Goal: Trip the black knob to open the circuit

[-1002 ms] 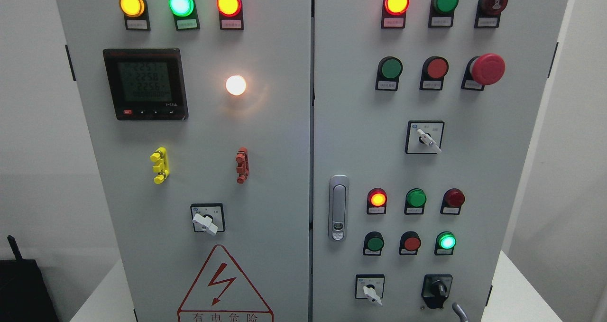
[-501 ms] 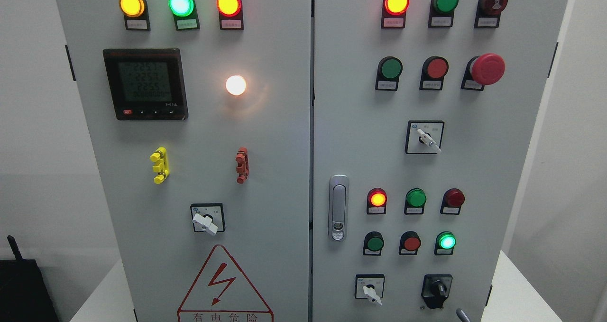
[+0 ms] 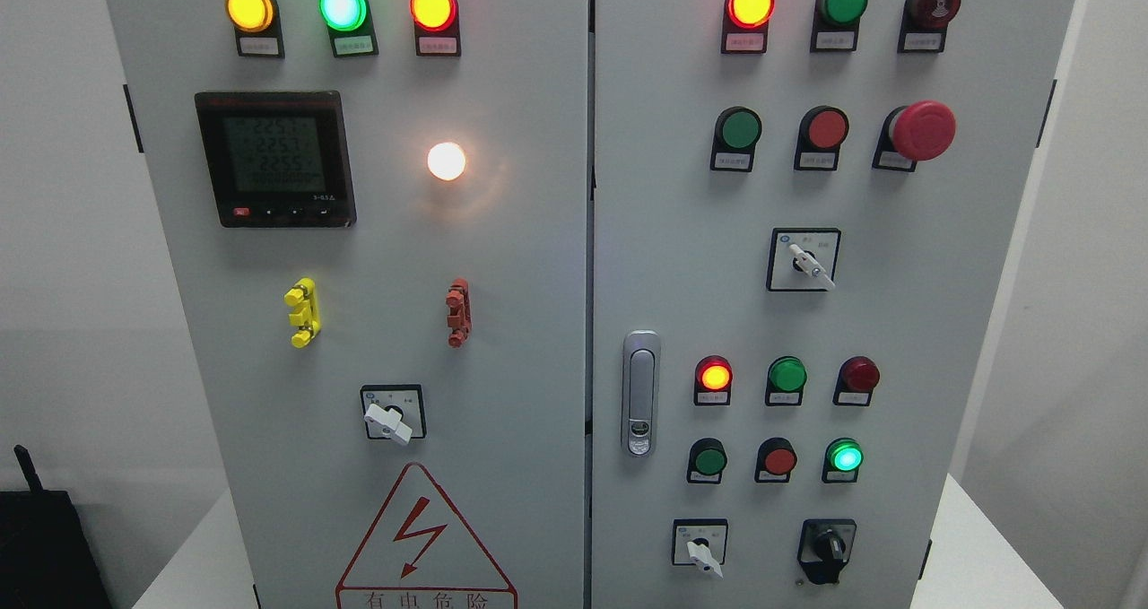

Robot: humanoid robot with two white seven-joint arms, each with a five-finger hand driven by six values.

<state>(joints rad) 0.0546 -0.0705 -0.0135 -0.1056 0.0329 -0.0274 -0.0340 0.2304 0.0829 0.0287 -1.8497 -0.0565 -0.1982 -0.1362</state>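
The black knob (image 3: 830,548) sits at the lower right of the grey control cabinet's right door (image 3: 942,340), with its ridge standing roughly upright. Nothing touches it. Neither of my hands shows in the head view. Just left of the knob is a white selector switch (image 3: 700,551) pointing down to the right.
Above the knob are rows of red and green lamps and buttons, one lit green lamp (image 3: 844,456) and a red mushroom stop button (image 3: 921,130). A silver door handle (image 3: 639,392) is beside the door seam. The left door holds a meter (image 3: 274,158) and a white selector (image 3: 387,421).
A grey fingertip that showed at the bottom edge just right of the black knob has dropped down out of the picture. The meter digits flicker.
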